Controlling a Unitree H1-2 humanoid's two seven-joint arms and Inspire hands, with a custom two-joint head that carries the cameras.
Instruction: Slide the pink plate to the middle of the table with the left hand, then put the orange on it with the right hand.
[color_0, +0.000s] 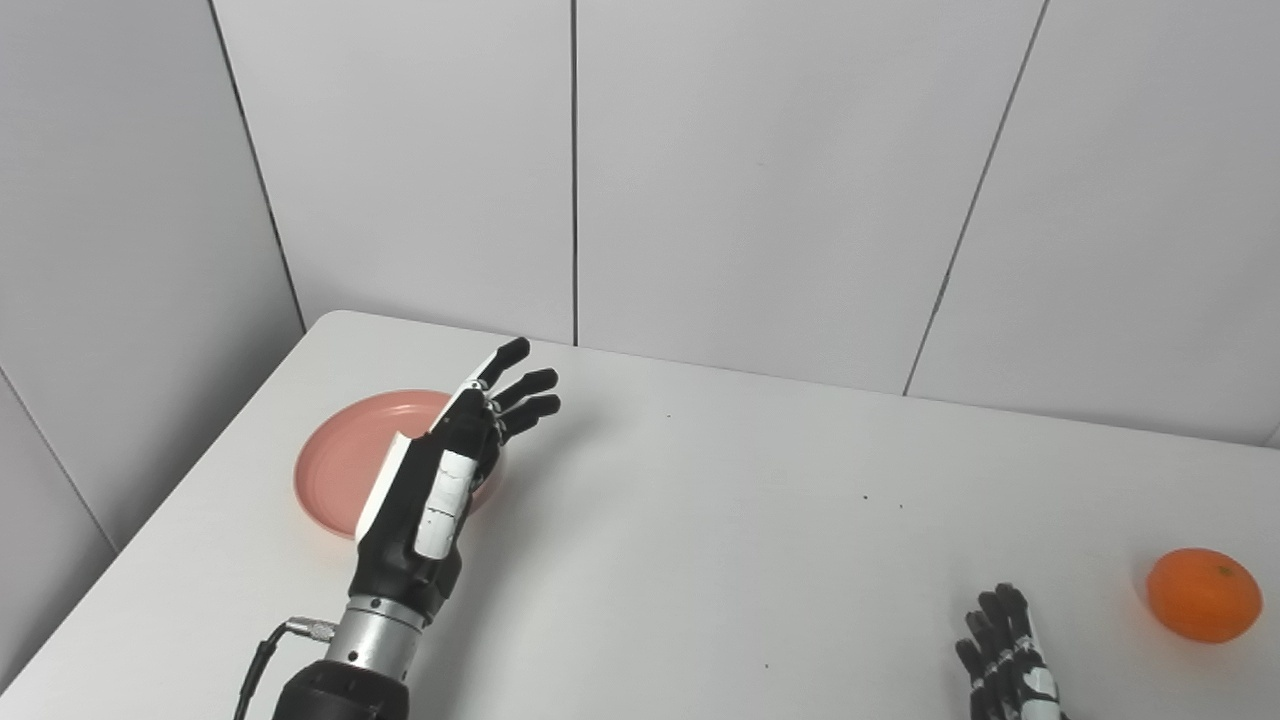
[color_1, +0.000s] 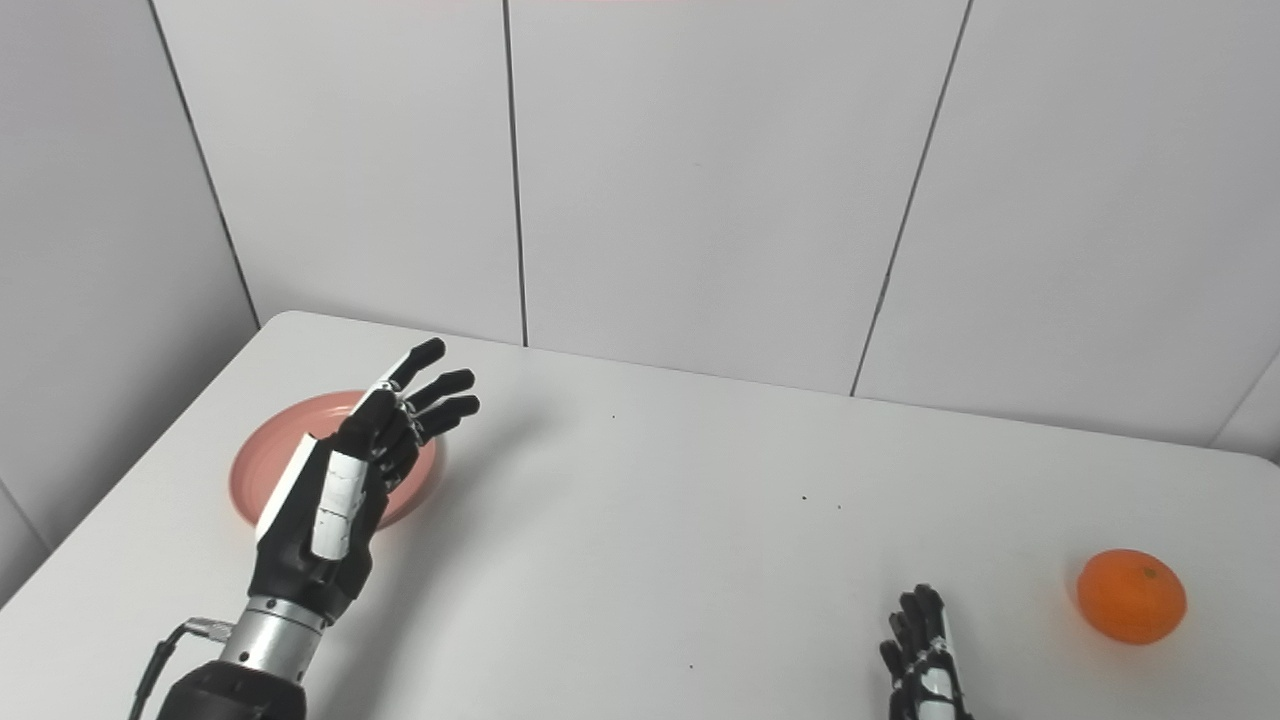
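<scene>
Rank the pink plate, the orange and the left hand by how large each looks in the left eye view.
1. Left hand: looks largest, though it is nearer the camera than the plate, which inflates it.
2. Pink plate: partly covered by the hand, so its true spread is unsure; close to the hand.
3. Orange: clearly smallest.

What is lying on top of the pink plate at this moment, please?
Nothing rests on the visible part of the pink plate. The open left hand covers its right part, so that portion cannot be checked. The orange lies far right on the table.
</scene>
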